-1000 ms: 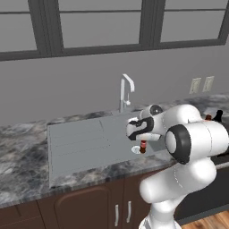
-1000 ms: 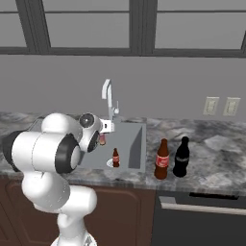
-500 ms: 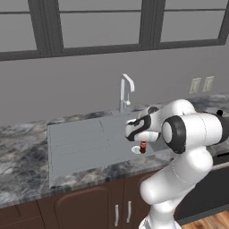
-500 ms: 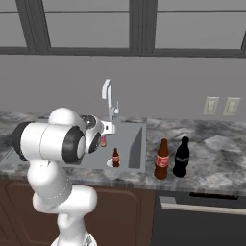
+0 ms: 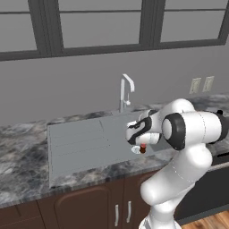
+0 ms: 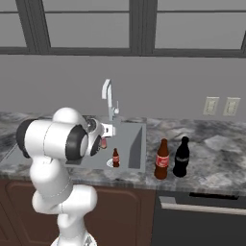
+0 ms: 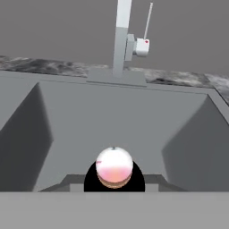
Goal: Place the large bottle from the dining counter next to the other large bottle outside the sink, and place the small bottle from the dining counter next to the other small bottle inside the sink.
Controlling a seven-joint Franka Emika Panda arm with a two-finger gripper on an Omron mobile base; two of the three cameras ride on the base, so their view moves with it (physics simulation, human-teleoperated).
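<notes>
Pincer (image 7: 114, 185): closed on tiny slim pink-and-orange bottle (image 7: 114, 167), above grey rectangular sink basin (image 7: 120, 120).
Neighbour: tiny dark red-banded bottle (image 6: 115, 157) upright in basin.
Handling: likely light, rigid, slick, tippy; best gripped mid-body, below pale top.

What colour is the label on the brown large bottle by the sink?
Red, on the brown large bottle; clearest in the right base view.

Glossy white rounded arm (image 5: 188, 134) with dark joint bands.

Flanking rear views over sink (image 5: 89, 143)
</notes>
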